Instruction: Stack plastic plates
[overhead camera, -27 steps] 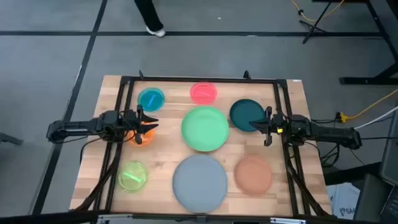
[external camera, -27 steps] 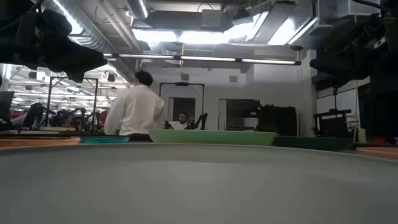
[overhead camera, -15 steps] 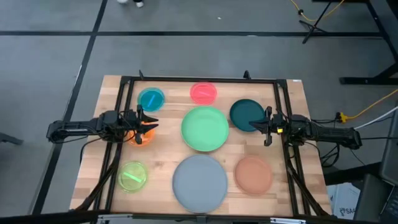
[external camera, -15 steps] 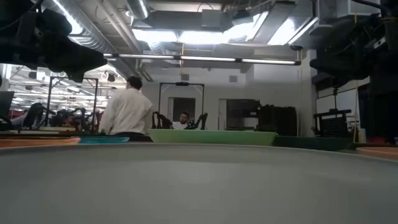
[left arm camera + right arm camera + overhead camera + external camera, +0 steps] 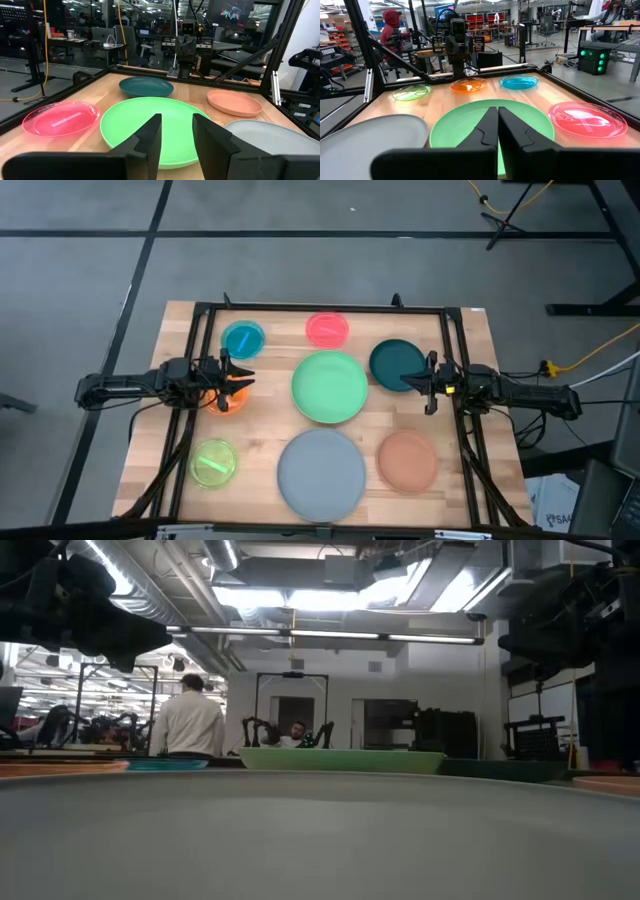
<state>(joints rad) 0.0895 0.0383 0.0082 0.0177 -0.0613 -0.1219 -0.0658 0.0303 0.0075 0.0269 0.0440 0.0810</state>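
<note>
Unstacked, eight round plastic plates [image 5: 329, 387], assorted colours

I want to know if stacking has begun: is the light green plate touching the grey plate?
Apart. In the high view a strip of bare wood shows between the light green plate and the grey plate.

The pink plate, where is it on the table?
In the high view the pink plate lies near the table's far edge, between the blue plate on its left and the dark teal plate on its right, just beyond the light green plate.
</note>
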